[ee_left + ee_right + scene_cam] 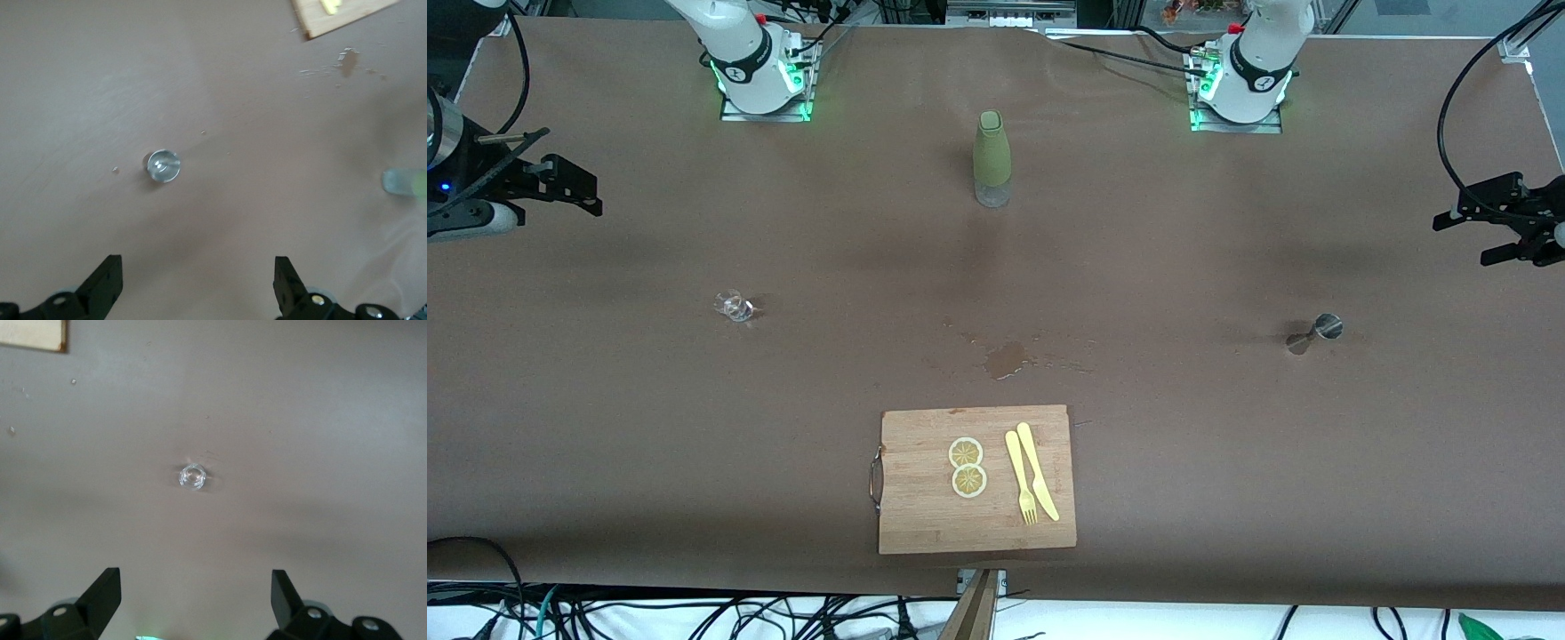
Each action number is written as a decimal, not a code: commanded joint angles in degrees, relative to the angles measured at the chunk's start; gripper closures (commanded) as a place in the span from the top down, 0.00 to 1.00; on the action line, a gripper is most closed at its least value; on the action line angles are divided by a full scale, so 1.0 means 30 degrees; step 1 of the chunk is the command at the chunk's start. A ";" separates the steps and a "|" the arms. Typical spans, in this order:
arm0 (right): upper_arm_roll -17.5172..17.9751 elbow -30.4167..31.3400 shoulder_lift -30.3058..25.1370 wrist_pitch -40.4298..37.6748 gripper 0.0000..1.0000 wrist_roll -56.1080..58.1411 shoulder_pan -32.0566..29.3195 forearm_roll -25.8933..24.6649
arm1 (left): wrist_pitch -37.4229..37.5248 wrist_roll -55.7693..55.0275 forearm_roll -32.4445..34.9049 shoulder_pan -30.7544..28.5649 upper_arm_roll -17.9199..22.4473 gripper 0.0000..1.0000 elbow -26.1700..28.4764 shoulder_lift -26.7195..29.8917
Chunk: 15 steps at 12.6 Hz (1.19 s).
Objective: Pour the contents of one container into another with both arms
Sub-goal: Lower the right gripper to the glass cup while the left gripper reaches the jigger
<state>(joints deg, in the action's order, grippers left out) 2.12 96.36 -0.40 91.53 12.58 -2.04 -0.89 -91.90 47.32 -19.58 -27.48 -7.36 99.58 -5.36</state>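
Note:
A green-sleeved bottle (992, 158) with a clear base stands upright mid-table between the two arm bases. A small clear glass (735, 307) (192, 476) sits toward the right arm's end. A metal jigger (1314, 333) (163, 165) stands toward the left arm's end. My right gripper (574, 187) (195, 593) hangs open and empty over the right arm's end of the table, apart from the glass. My left gripper (1480, 233) (198, 280) hangs open and empty over the left arm's end, apart from the jigger. The bottle (403, 181) shows at the edge of the left wrist view.
A wooden cutting board (925, 524) lies near the front edge, with two lemon slices (967, 467), a yellow fork (1020, 480) and a knife (1039, 471) on it. A wet spill (1005, 358) marks the brown table cover between board and bottle.

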 commanded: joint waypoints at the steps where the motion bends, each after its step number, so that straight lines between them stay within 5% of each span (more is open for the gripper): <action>1: -0.0090 -0.0127 0.0655 -0.0216 1.00 0.4196 -0.0111 -0.0053 | -0.0158 0.4223 -0.2021 -0.1297 -0.0036 1.00 0.0029 -0.1577; 7: -0.0207 -0.0157 0.1742 -0.0598 1.00 1.1967 -0.1310 0.0268 | -0.0539 1.2249 -0.5040 -0.2121 0.0841 1.00 0.0262 -0.4685; 15: -0.0207 -0.0157 0.4846 -0.0743 1.00 1.9879 -0.5177 0.5801 | -0.0539 2.0051 -0.7946 -0.1887 0.1341 1.00 0.0351 -0.8291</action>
<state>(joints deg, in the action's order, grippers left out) 0.91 96.65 12.59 90.20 67.88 -15.94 13.91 -93.48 102.94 -41.79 -33.66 -3.67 100.92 -29.44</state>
